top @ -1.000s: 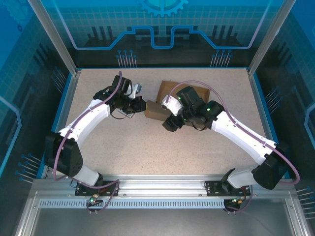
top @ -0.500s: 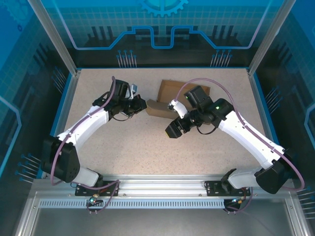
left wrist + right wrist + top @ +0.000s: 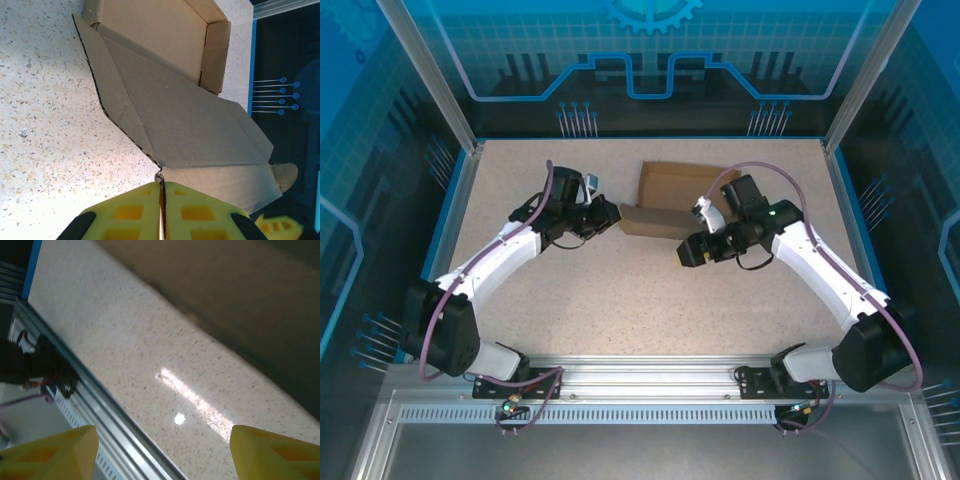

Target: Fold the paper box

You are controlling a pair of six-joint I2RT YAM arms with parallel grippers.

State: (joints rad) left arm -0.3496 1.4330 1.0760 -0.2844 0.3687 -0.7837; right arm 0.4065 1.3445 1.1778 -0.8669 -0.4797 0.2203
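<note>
Left gripper (image 3: 162, 186) is clamped tight on a flap corner of the paper box (image 3: 670, 190) at the far middle of the table (image 3: 620, 300). Right gripper (image 3: 692, 250) hangs just beside it, fingers (image 3: 55, 447) spread wide (nothing between them).

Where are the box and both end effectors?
cardboard box (image 3: 672, 187), top view, flat rear panel
left end effector (image 3: 161, 192), left wrist view, seam between closed yellow fingers
right end effector (image 3: 164, 432), right wrist view, gap between open yellow fingers
</note>
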